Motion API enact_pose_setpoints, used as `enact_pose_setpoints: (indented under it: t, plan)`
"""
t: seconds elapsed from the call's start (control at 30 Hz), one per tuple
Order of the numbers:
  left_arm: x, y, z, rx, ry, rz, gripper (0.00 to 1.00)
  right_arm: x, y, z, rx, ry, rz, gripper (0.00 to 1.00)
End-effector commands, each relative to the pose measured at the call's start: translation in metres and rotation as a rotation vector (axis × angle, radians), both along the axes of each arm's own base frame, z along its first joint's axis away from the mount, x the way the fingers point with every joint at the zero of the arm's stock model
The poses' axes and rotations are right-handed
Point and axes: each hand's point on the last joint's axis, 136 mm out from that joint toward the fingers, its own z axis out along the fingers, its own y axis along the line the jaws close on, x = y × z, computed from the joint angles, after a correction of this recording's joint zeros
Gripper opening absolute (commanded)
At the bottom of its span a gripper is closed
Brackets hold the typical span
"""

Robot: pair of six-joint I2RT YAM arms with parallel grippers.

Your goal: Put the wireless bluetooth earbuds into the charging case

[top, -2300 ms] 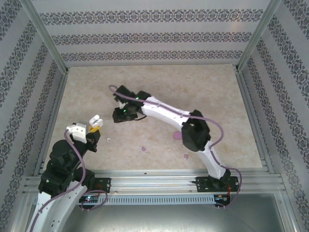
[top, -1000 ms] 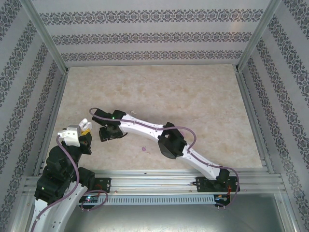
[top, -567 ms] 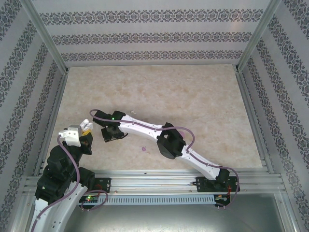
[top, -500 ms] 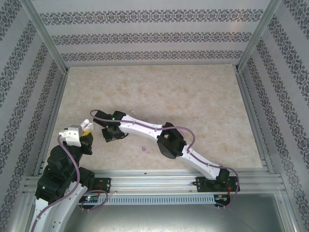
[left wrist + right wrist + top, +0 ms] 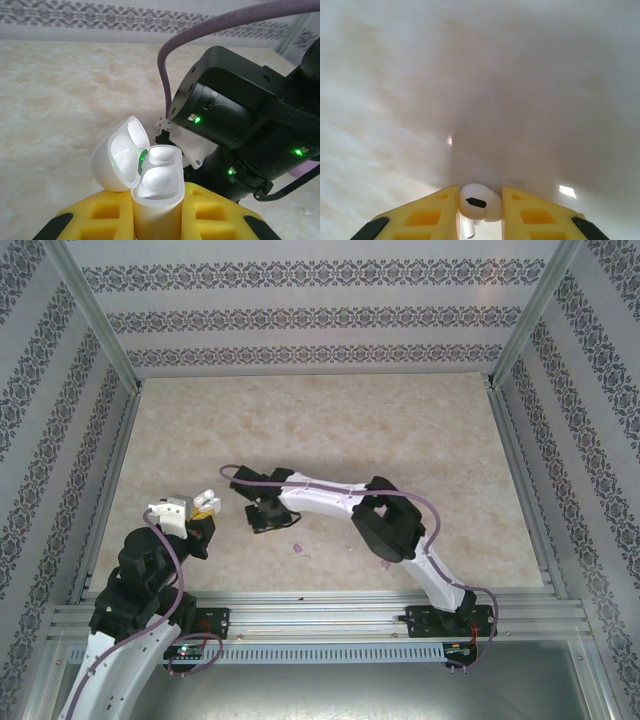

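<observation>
White earbud (image 5: 477,201): between part-open right gripper (image 5: 480,212) jaws, over near-left of table (image 5: 400,430), just right of white charging case (image 5: 156,182). Case lid open; body gripped upright in left gripper (image 5: 157,219) jaws.

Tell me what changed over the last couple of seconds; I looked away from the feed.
The right gripper swung near-left to the table beside the left gripper, then drew back rightward, its part-open jaws now around a white earbud. The left gripper shifted left and returned. Unchanged: it keeps the open charging case clamped, and a lilac earbud lies where it was.
</observation>
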Motion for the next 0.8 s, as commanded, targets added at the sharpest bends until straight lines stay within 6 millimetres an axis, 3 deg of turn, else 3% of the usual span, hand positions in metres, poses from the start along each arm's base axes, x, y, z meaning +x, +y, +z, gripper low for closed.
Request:
enact_pose_setpoints:
  t: [0.0,0.17,0.33,0.6,0.77]
  plan:
    - [0.009,-0.029,0.032,-0.132,-0.119,-0.133,0.00,0.012,-0.050,0.001,-0.068,-0.008,-0.033,0.25]
    - [0.029,-0.059,0.037,-0.231,-0.155,-0.256,0.00,0.022,-0.122,-0.002,-0.137,-0.003,-0.099,0.25]
    - [0.044,-0.081,0.037,-0.267,-0.141,-0.343,0.00,0.029,-0.159,-0.003,-0.137,0.027,-0.125,0.26]
    - [0.044,-0.116,0.015,-0.207,-0.105,-0.501,0.00,0.032,-0.164,-0.006,-0.116,0.060,-0.105,0.32]
    - [0.042,-0.119,-0.002,-0.189,-0.083,-0.519,0.00,0.032,-0.158,-0.003,-0.093,0.079,-0.118,0.43]
